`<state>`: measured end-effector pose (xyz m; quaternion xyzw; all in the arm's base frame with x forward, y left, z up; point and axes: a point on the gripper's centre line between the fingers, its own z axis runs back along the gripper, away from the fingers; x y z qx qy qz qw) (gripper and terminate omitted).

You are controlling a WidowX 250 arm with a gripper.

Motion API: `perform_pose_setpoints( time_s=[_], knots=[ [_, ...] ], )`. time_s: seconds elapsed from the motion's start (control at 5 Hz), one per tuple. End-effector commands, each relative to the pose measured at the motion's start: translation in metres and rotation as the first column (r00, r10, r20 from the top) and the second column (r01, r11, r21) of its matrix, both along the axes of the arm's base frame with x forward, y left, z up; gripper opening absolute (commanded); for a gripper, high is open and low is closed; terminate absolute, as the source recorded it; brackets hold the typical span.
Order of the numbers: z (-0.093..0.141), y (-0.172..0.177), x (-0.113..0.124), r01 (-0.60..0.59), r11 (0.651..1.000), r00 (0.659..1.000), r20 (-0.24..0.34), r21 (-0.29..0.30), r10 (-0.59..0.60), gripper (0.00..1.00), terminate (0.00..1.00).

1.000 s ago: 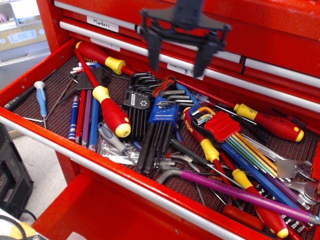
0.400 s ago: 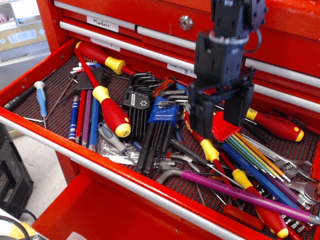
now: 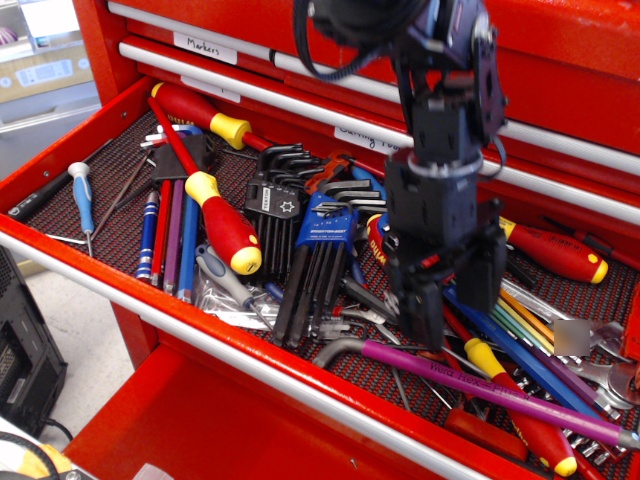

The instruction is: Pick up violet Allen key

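Violet Allen key (image 3: 490, 387) looks stiff, slick and weighty, so I'd pinch mid-shaft; gripper (image 3: 455, 318) hovers spread, holding nothing.

Glossy violet Allen key (image 3: 480, 383), bare grey metal bend; matt black end effector (image 3: 447, 308).

Bright, even indoor lighting, seemingly from overhead. Soft glare streaks along silver drawer rail (image 3: 250, 365) at 6 o'clock and on handle strips at 12 o'clock. Glossy highlights on red-yellow screwdriver handle (image 3: 225, 232) and violet Allen key (image 3: 480, 383). Faint, diffuse shadows on drawer liner mat (image 3: 110, 170). Gripper (image 3: 448, 322) sharp enough; arm housing at 12 o'clock slightly motion-blurred. Small blurred pale patch at 4 o'clock. Mild softness at corners.
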<state>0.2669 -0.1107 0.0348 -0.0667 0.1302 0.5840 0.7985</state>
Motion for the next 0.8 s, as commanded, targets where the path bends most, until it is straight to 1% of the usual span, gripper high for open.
perform_pose_setpoints(
  time_s=[0.0, 0.2, 0.4, 0.6],
  knots=[
    [-0.003, -0.006, 0.006, 0.015, 0.998, 0.997, 0.078, -0.057, -0.010, 1.00, 0.00],
    [-0.011, -0.007, 0.001, -0.004, 0.997, 0.997, 0.082, -0.080, 0.011, 1.00, 0.00],
    [-0.022, -0.006, -0.005, -0.014, 0.993, 0.995, 0.099, -0.113, 0.025, 1.00, 0.00],
    [-0.032, -0.008, -0.008, -0.027, 0.992, 0.991, 0.123, -0.125, 0.042, 1.00, 0.00]
  ],
)
